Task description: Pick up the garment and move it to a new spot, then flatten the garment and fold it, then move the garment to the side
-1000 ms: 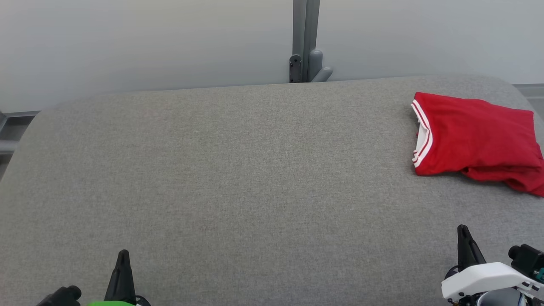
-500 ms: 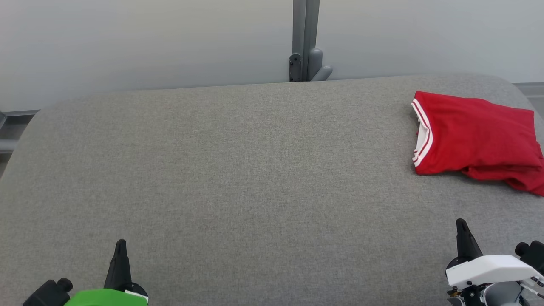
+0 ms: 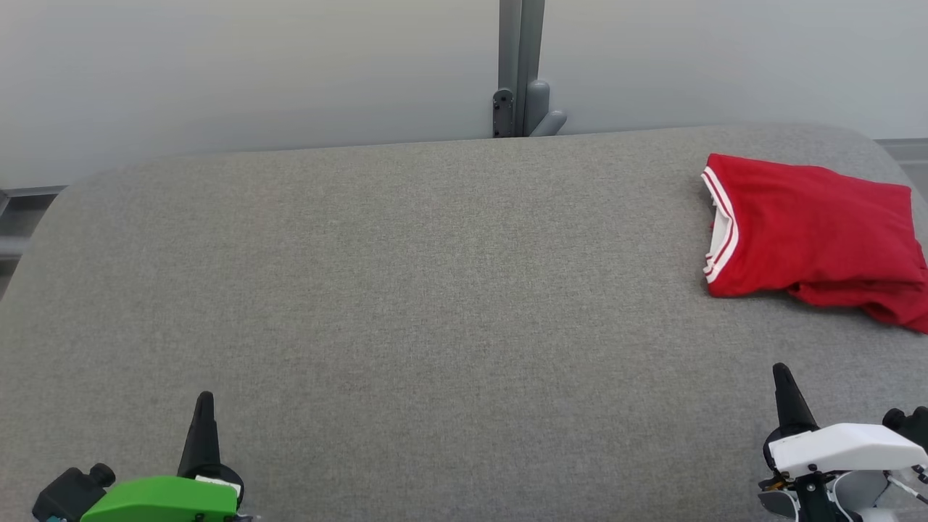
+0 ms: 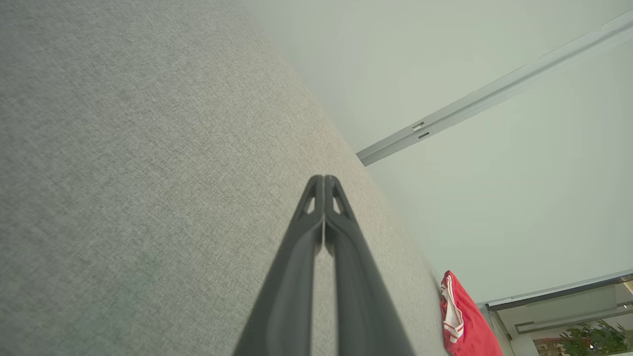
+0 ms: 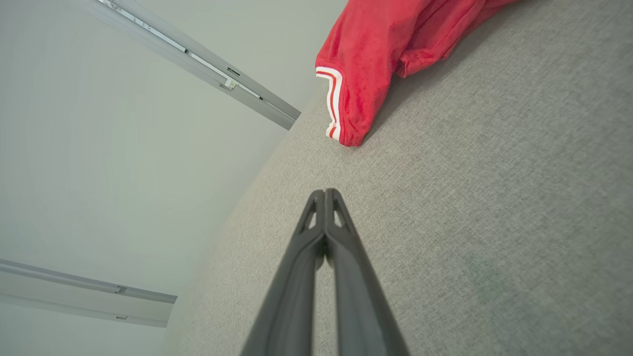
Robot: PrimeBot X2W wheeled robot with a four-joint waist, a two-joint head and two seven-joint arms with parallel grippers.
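garment (image 3: 815,239) folded, apart ahead of right gripper (image 3: 781,374), far from left gripper (image 3: 205,400), both closed

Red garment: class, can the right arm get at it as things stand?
Probably yes: bare grey surface lies between the shut right end effector and the red garment; nothing blocks.

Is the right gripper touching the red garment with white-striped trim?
Apart. The head view shows bare grey fabric surface between the right gripper and the red garment with white-striped trim.
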